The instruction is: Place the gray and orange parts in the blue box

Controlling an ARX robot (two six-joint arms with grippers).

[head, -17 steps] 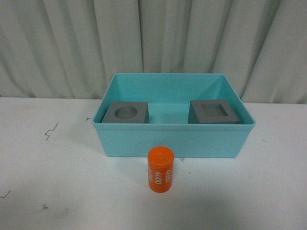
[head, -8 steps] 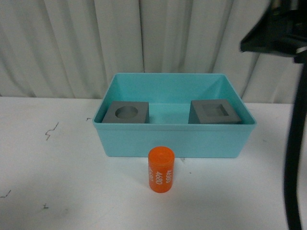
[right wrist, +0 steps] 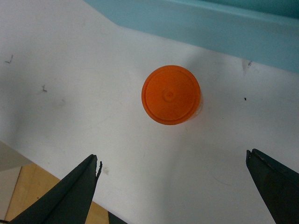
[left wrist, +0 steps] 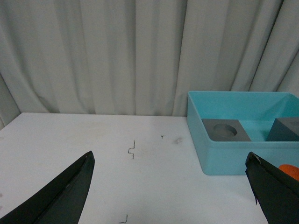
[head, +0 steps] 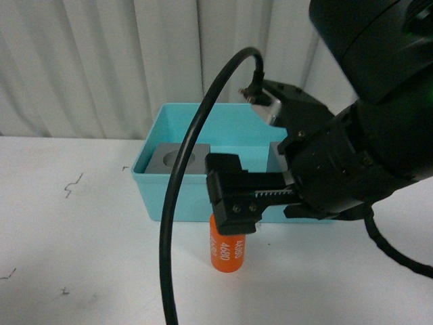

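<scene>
Hovering just above the orange cylinder [head: 226, 254], the right gripper [head: 233, 203] and its arm fill about the upper right third of the front view, and its dark body hides the cylinder's top. From its own wrist camera the right gripper [right wrist: 171, 156] is spread wide, with one finger on either side of the picture. The cylinder's round orange cap [right wrist: 171, 94] sits between them, and neither finger touches it.

The cylinder stands upright on the white table [head: 81, 257], just in front of the blue box [head: 150, 196] and outside it. White digits run down its side. A black cable [head: 172, 203] loops from the arm across the front of the box.

Inside the box, the gray cube with the round recess [head: 157, 162] sits at the left end. The gray cube with the square recess [head: 274, 159] is at the right end, and only a sliver shows behind the arm. The left wrist view shows both cubes more clearly, round recess [left wrist: 224, 131] and darker block [left wrist: 285, 128], well apart within the turquoise walls [left wrist: 224, 161].

The left gripper [left wrist: 169, 155] is off to the side over the bare table, with its fingers wide apart and nothing held. A pale pleated curtain [head: 101, 68] hangs behind everything.
</scene>
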